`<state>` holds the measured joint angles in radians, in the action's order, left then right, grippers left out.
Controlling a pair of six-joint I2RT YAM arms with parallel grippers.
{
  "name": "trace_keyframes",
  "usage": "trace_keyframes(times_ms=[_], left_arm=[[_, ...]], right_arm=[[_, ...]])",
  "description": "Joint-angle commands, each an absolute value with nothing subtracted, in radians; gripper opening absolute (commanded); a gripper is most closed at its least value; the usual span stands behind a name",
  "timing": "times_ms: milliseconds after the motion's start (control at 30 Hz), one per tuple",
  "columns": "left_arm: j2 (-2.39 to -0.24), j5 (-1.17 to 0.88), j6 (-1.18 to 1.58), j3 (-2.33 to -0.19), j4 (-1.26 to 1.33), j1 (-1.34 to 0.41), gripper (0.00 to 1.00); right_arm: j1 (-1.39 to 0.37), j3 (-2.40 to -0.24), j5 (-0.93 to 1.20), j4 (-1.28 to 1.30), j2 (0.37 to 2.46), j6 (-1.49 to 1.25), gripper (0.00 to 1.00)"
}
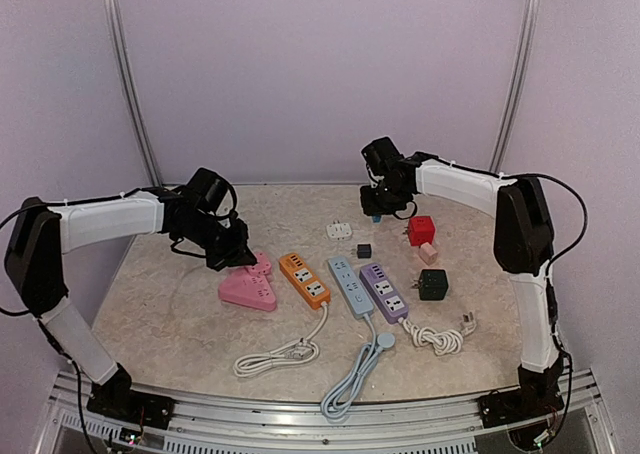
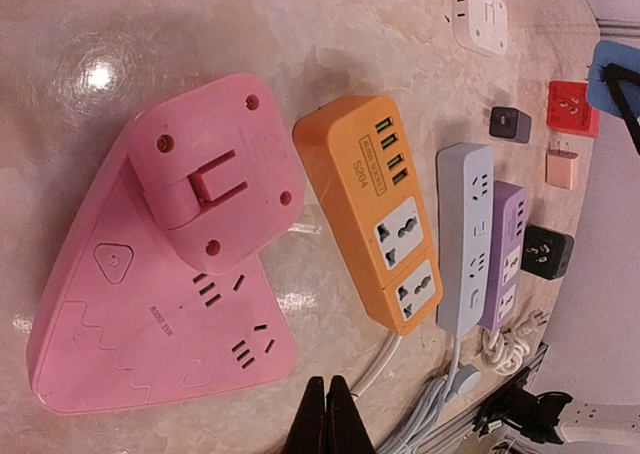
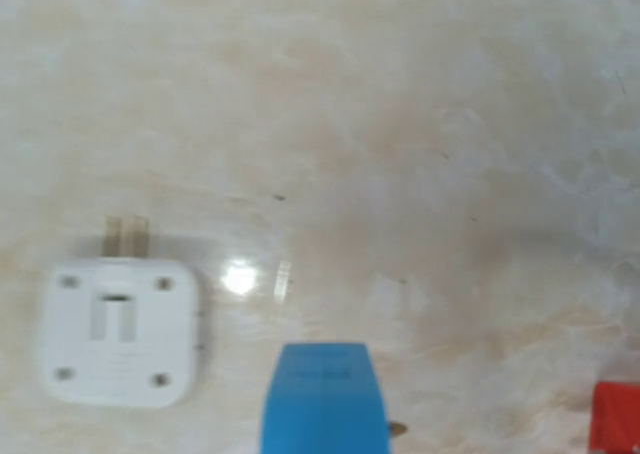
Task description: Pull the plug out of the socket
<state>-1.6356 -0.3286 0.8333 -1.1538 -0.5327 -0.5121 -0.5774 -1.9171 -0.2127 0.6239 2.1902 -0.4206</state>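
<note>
My right gripper [image 1: 380, 207] hangs above the back of the table, shut on a blue plug [image 3: 325, 399] that fills the bottom middle of the right wrist view; its fingers are hidden behind the plug. The blue plug [image 2: 608, 74] also shows at the right edge of the left wrist view. A pink triangular socket strip [image 2: 150, 324] lies on the left of the table with a pink adapter [image 2: 215, 179] resting on top, folded prongs facing up. My left gripper [image 2: 328, 399] hovers over the strip, shut and holding nothing.
An orange strip [image 1: 304, 279], a grey-blue strip [image 1: 350, 286] and a purple strip [image 1: 384, 291] lie side by side mid-table, cords trailing to the front. A white adapter [image 3: 120, 329], red cube [image 1: 421, 230], small black plug [image 1: 363, 250], pink plug [image 1: 428, 253] and dark cube [image 1: 433, 284] sit nearby.
</note>
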Motion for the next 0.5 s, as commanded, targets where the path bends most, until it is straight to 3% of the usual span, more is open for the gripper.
trace_keyframes(times_ms=[0, 333, 467], left_arm=[[-1.601, -0.299, 0.816, -1.162, -0.604, -0.508, 0.00], [-1.592, -0.286, 0.815, -1.168, -0.652, -0.491, 0.00], [-1.595, -0.285, 0.815, -1.172, -0.659, -0.482, 0.00]], right_arm=[[-0.569, -2.003, -0.304, 0.723, 2.290, -0.371, 0.04], [-0.570, -2.110, -0.386, 0.796, 2.413, -0.355, 0.06], [-0.572, -2.102, -0.403, 0.811, 2.426, -0.352, 0.12]])
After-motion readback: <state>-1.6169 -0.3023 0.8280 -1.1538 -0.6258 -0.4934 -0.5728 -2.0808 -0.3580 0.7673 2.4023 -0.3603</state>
